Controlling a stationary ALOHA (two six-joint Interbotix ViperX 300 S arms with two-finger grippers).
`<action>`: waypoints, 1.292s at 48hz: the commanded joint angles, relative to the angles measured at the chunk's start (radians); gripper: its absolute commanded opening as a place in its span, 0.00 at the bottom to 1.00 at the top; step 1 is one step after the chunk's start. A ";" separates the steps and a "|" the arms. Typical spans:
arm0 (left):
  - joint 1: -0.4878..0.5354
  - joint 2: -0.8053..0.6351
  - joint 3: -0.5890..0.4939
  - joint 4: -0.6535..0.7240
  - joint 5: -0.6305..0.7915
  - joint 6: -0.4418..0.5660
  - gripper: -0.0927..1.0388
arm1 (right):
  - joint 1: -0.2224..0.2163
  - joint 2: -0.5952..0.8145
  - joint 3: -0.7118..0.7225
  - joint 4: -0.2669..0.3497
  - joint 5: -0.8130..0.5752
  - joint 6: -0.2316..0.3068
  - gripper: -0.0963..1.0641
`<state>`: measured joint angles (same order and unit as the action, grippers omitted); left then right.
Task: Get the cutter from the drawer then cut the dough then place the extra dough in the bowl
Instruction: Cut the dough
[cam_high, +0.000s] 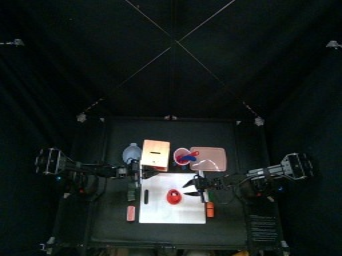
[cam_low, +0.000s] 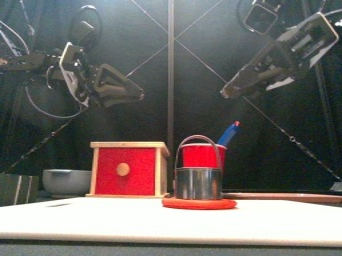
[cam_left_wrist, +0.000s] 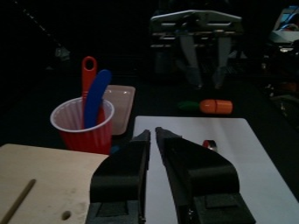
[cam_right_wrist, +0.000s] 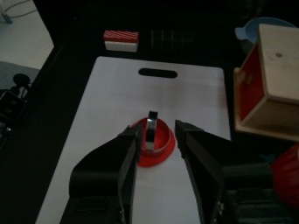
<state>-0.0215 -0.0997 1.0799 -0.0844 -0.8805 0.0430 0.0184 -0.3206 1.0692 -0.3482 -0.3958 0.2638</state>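
We log 1 cutter (cam_low: 198, 178) standing on the dough (cam_low: 198, 203) on the board (cam_right_wrist: 117, 105), right gripper (cam_right_wrist: 158, 129) spread above it, left gripper (cam_left_wrist: 152, 133) part open aside; cutting looks underway, next needing the outer dough lifted towards the bowl (cam_low: 64, 181).

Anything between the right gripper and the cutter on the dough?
Nothing visible. The right gripper hangs open above the round metal cutter with a wire handle, which sits on the red dough disc on the white cutting board. The gap between them is clear.
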 joint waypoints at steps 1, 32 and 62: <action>-0.038 0.078 -0.012 -0.048 -0.094 0.014 0.67 | -0.003 0.026 0.032 -0.014 -0.133 0.003 0.73; -0.160 0.256 -0.081 -0.207 -0.210 0.048 0.70 | -0.012 0.252 -0.054 -0.006 -0.339 0.005 0.73; -0.233 0.367 -0.236 -0.195 -0.040 0.043 0.84 | 0.008 0.261 -0.097 0.110 -0.130 0.005 0.73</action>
<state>-0.2516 0.2638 0.8682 -0.2761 -0.9158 0.0844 0.0184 -0.0399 0.9910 -0.2393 -0.5292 0.2700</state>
